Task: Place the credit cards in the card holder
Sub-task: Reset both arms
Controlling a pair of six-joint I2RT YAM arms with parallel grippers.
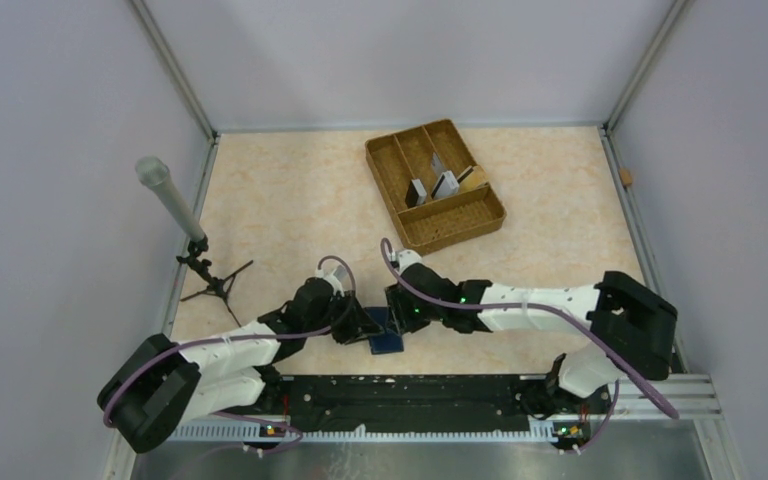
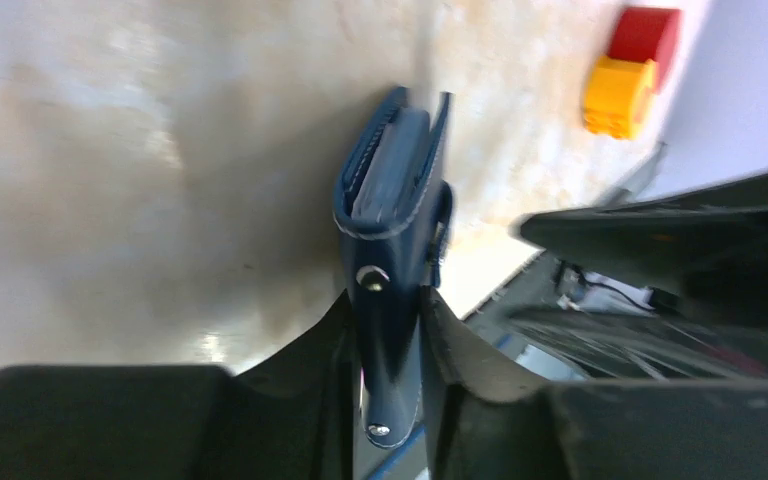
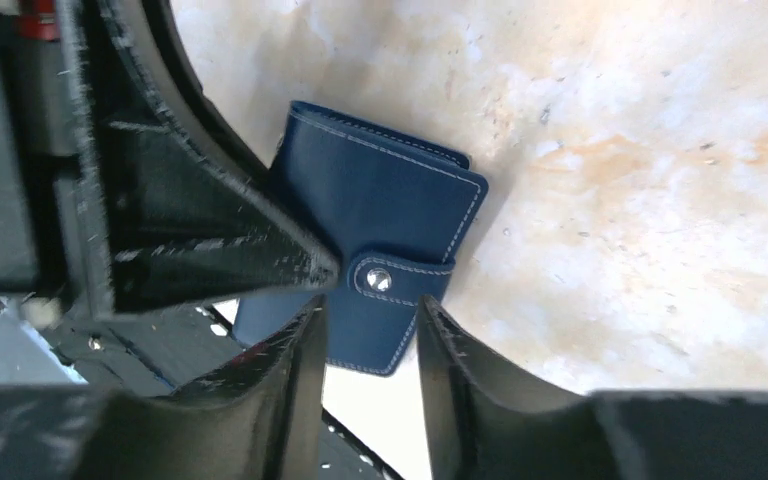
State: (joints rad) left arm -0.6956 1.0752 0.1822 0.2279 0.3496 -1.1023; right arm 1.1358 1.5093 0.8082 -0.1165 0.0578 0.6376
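Card holder (image 2: 392,190): snapped closed, at the near tabletop (image 1: 290,200) edge. Its long axis runs across the left pincer (image 2: 387,300), which is clenched on its long edge opposite the tab. Right pincer (image 3: 371,303): hovers open over its snap face, not gripping. Credit cards (image 1: 445,184): well beyond the holder, in the woven tray (image 1: 390,200).

1. The left arm (image 1: 230,345) lies low and reaches in toward the middle.
2. The right arm (image 1: 530,300) reaches in from the other side, and the two wrists almost meet.
3. The left pincer (image 2: 385,300) squeezes the card holder (image 2: 390,180) between its two fingers.
4. The right pincer (image 3: 370,320) has its fingers apart, both in front of the card holder's face. They do not grip it.
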